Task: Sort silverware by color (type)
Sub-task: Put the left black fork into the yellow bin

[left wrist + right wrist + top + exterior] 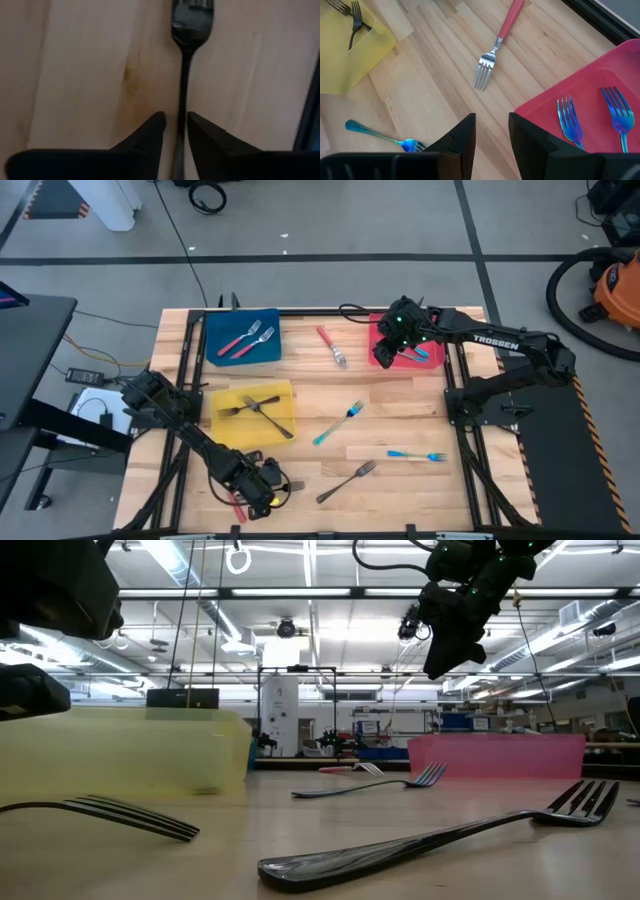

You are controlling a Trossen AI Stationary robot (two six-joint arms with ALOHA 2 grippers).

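My left gripper (176,119) is low over the table's near left part (258,488), pointing down and open. Its fingers stand on either side of a black fork's handle (183,80); I cannot tell whether they touch it. The fork lies flat on the wood. My right gripper (492,125) hangs open and holds nothing above the near edge of the red tray (440,362), which holds two blue forks (570,125). Loose on the table lie a red-handled fork (332,346), a teal fork (338,423), a blue fork (417,455) and a dark fork (347,481).
A blue tray (215,345) at the far left holds two red-handled forks. A yellow tray (225,395) holds two dark forks. Another red-handled fork (237,506) lies by the near edge beside my left gripper. The teal fork lies in the table's middle.
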